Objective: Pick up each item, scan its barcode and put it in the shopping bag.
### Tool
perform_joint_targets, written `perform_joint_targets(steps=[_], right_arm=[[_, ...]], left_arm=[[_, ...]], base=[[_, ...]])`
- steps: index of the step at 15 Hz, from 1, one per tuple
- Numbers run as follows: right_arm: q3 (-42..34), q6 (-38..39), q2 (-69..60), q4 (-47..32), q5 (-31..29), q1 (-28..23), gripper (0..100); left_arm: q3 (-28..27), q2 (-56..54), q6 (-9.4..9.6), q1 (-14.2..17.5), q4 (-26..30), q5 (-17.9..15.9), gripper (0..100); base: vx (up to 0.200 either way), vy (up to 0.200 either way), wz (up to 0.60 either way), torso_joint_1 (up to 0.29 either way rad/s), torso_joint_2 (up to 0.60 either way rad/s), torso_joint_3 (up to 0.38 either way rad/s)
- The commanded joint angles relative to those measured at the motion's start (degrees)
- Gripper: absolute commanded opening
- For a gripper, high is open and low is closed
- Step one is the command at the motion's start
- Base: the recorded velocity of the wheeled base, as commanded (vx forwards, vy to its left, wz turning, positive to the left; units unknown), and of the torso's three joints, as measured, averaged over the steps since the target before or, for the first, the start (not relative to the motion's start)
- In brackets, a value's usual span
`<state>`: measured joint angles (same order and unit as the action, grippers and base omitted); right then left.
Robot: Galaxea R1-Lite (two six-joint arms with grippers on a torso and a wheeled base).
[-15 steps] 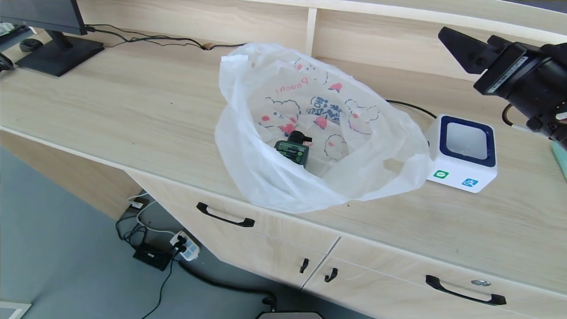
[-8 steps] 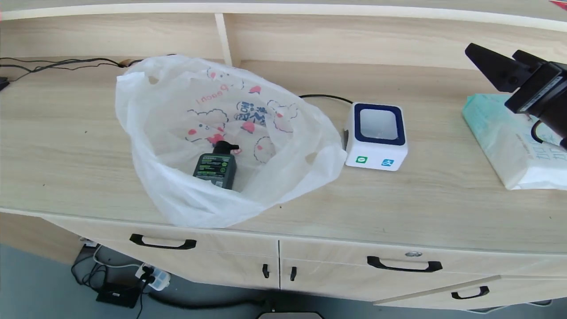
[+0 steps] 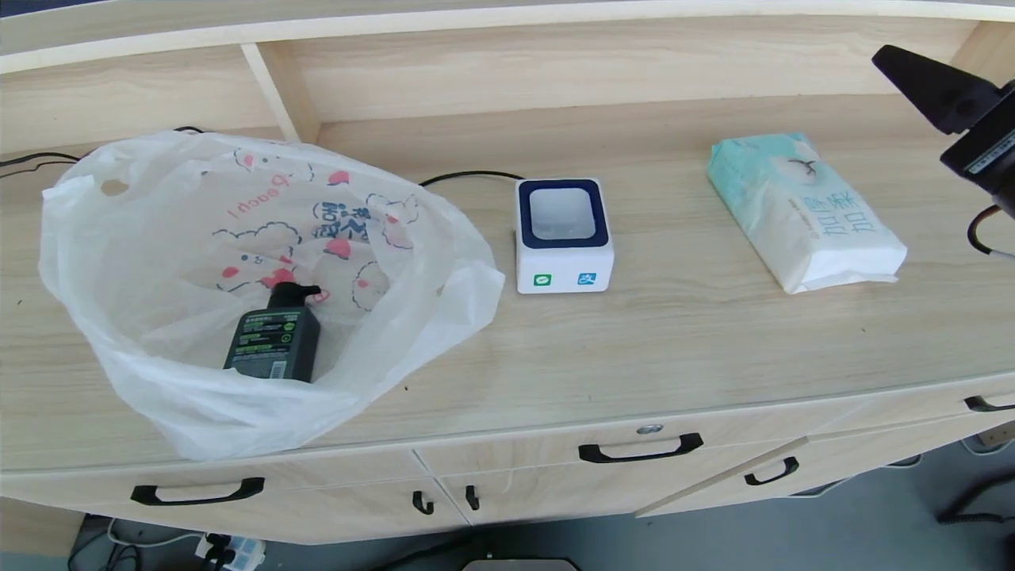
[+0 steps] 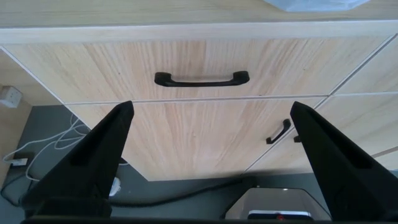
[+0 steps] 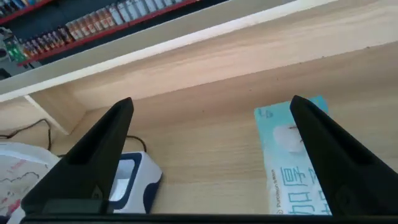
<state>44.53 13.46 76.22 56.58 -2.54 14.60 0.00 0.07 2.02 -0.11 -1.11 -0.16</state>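
A white printed shopping bag [image 3: 119, 238] lies open on the left of the wooden counter, with a dark green pump bottle [image 3: 273, 341] lying inside. The white and blue barcode scanner [image 3: 563, 238] stands mid-counter. A pale teal tissue pack [image 3: 801, 210] lies to its right. My right gripper [image 3: 912, 75] hangs open and empty above the counter's far right end, past the tissue pack [image 5: 292, 162] and well away from the scanner [image 5: 134, 177]. My left gripper [image 4: 211, 107] is open and empty, low in front of the drawer fronts.
A raised wooden back shelf with an upright divider [image 3: 281, 95] runs along the counter's rear. The scanner's black cable [image 3: 464, 176] trails behind the bag. Drawers with black handles [image 4: 202, 79] line the front, and one drawer [image 3: 793, 468] at the right stands slightly ajar.
The head camera has swung to the right, so the bag and scanner slid left in the picture and the tissue pack came into full view. The items themselves have not moved.
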Motion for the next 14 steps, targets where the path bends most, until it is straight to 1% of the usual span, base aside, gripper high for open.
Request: perform_joint_targets(steps=[1, 3, 4, 5, 6, 7, 8, 9, 10, 11, 12, 13, 14], right_arm=[[2.8, 2.9, -0.7, -2.2, 2.0, -5.4, 100], [3.2, 3.9, -0.5, -4.3, 8.9, -12.0, 100], [3.2, 3.6, -0.5, -5.3, 10.3, -13.3, 100], [4.9, 3.2, -0.8, -11.2, 12.6, -13.9, 100], [6.7, 3.6, 0.1, -14.0, 13.0, -13.9, 100], [9.0, 3.9, 3.1, -14.5, 13.2, -14.2, 100], [9.9, 3.6, 4.4, -14.2, 12.8, -14.7, 100], [11.0, 3.9, 5.9, -15.5, 12.2, -15.9, 100], [11.1, 3.2, 7.2, -17.4, 12.8, -15.8, 100], [11.5, 0.7, 8.5, -17.5, 14.6, -15.9, 100], [12.4, -3.4, 10.9, -17.4, 15.6, -16.2, 100], [13.9, -7.8, 13.3, -17.4, 15.9, -17.2, 100], [16.0, -10.4, 14.9, -17.9, 16.2, -17.3, 100]], left_arm=[[0.0, 0.0, 0.00, 0.0, 0.0, 0.0, 100], [0.0, 0.0, 0.00, 0.0, 0.0, 0.0, 100], [0.0, 0.0, 0.00, 0.0, 0.0, 0.0, 100], [0.0, 0.0, 0.09, 0.0, 0.0, 0.0, 100], [0.0, 0.0, 0.09, 0.0, -0.1, 0.0, 100], [0.0, 0.0, 0.09, 0.0, -0.2, 0.0, 100], [0.0, 0.0, 0.09, -0.1, -0.2, 0.0, 100], [0.0, 0.0, 0.09, 0.0, -0.2, 0.0, 100], [0.0, 0.0, 0.09, 0.0, -0.2, 0.0, 100], [0.0, 0.0, 0.09, 0.0, -0.2, 0.0, 100], [0.0, 0.0, 0.09, 0.0, -0.2, 0.0, 100], [0.0, 0.0, 0.09, 0.0, -0.2, 0.0, 100], [0.0, 0.0, 0.09, -0.1, -0.2, 0.0, 100]], base=[[0.000, 0.000, 0.00, 0.000, 0.00, 0.000], [0.000, 0.000, 0.00, 0.000, 0.00, 0.000], [0.000, 0.000, 0.00, 0.000, 0.00, 0.000], [0.000, 0.000, 0.00, 0.000, 0.00, 0.000], [0.000, 0.000, 0.00, 0.000, 0.00, 0.000], [0.000, 0.000, 0.00, 0.000, 0.00, 0.000], [0.000, 0.000, 0.00, 0.000, 0.00, 0.000], [0.000, 0.000, 0.00, 0.000, 0.00, 0.000], [0.000, 0.000, 0.00, 0.000, 0.00, 0.000], [0.000, 0.000, 0.00, 0.000, 0.00, 0.000], [0.000, 0.000, 0.00, 0.000, 0.00, 0.000], [0.000, 0.000, 0.00, 0.000, 0.00, 0.000], [0.000, 0.000, 0.00, 0.000, 0.00, 0.000]])
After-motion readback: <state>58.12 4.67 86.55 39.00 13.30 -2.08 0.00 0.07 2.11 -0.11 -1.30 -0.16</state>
